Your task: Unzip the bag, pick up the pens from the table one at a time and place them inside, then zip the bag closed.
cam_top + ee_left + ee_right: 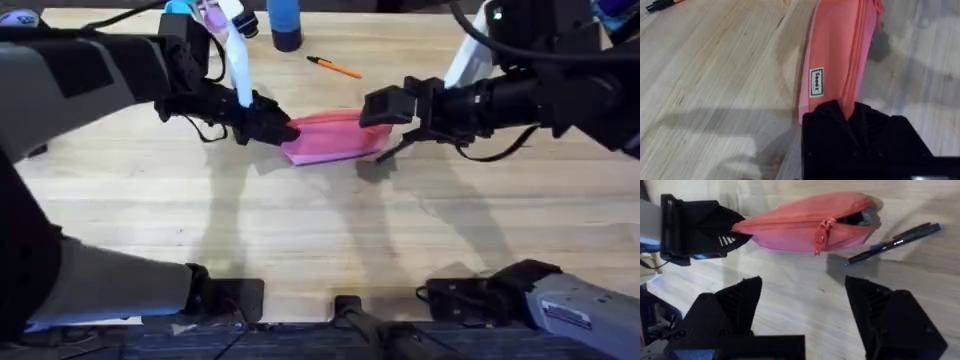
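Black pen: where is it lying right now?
In the right wrist view the black pen lies on the table right beside the bag's partly unzipped end, opposite the end the left pincer holds.

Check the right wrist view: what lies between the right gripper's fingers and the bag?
Only bare table. The right gripper is open, short of the bag; the black pen lies off to one side.

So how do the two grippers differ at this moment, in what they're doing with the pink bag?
The left gripper is shut on one end of the bag, pinning it; the right gripper is open and holds nothing. The left gripper touches the fabric, while the right gripper hangs clear of the bag, its fingers apart on the side where the zipper pull hangs. Both have black fingers and face the partly unzipped bag.
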`<act>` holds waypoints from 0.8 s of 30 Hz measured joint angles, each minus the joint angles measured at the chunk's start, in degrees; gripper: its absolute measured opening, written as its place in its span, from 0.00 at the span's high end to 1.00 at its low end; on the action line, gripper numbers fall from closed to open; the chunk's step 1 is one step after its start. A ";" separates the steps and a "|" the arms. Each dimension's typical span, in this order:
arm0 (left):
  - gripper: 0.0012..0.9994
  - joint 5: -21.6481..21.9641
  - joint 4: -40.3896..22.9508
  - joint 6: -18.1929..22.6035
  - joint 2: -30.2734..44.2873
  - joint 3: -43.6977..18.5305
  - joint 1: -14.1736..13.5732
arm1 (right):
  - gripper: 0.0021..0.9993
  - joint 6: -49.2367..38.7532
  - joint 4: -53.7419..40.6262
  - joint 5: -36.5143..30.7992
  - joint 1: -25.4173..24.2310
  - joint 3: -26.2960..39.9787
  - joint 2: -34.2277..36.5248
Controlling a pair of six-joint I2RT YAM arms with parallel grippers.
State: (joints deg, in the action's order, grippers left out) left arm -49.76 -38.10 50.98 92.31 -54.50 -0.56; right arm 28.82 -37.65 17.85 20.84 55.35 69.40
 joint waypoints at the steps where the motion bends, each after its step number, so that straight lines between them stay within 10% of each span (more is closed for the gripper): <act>1: 0.96 0.00 -0.01 0.00 0.00 0.00 0.00 | 0.00 0.02 0.49 0.00 0.00 0.00 0.41; 24: 0.96 0.00 -0.01 -0.02 0.00 0.00 0.00 | 0.00 0.39 10.33 0.00 0.00 0.00 11.73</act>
State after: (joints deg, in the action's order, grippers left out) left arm -49.76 -38.11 50.96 92.31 -54.50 -0.56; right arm 29.21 -27.32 17.85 20.84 55.35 81.13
